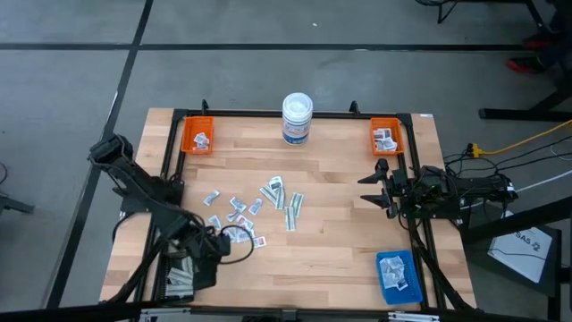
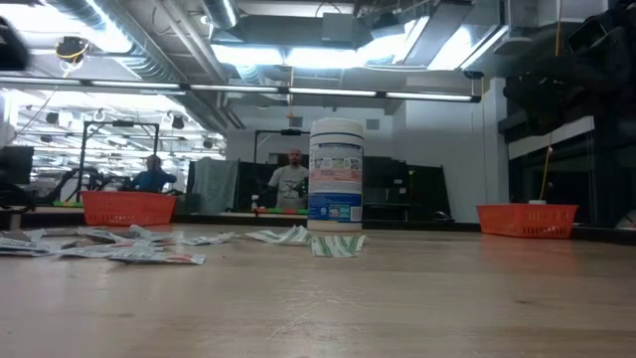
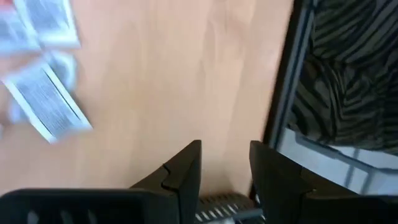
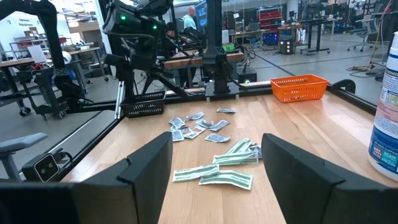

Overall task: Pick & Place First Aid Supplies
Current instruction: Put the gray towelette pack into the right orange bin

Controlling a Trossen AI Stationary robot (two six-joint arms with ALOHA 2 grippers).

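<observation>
Step in hand: judged from the layout, the left arm was between picks, its gripper (image 3: 224,171) low over the near left corner of the pale wooden table (image 1: 340,224), beside a dark mesh tray (image 1: 181,279) holding a few pale strips.
Left gripper state: two dark wedge-shaped fingers stood apart with bare wood showing between them; nothing was held.
Right gripper state: the right gripper (image 4: 214,165) waited at the right edge of the table, its broad black fingers spread wide and empty, facing the scattered pile.
Task items: the first aid supplies (image 1: 255,210), small flat white paper packets with blue-grey print and longer pale greenish strips, lay loose in the middle of the table, left of centre; a few printed packets (image 3: 50,106) lay near the left gripper.
Already sorted: some packets sat in the orange plastic mesh tray at the far left corner (image 1: 197,136), the matching orange tray at the far right corner (image 1: 386,136) and the blue tray at the near right (image 1: 398,274).
Other object: a white round tub with a blue label (image 1: 297,118) stood upright at the far edge, between the orange trays.
Materials: thin, flexible paper lying flat on smooth wood, offering little edge.
Next move: probably reaching to the nearest packet, lowering the fingertips to the wood, and pinching one edge.
</observation>
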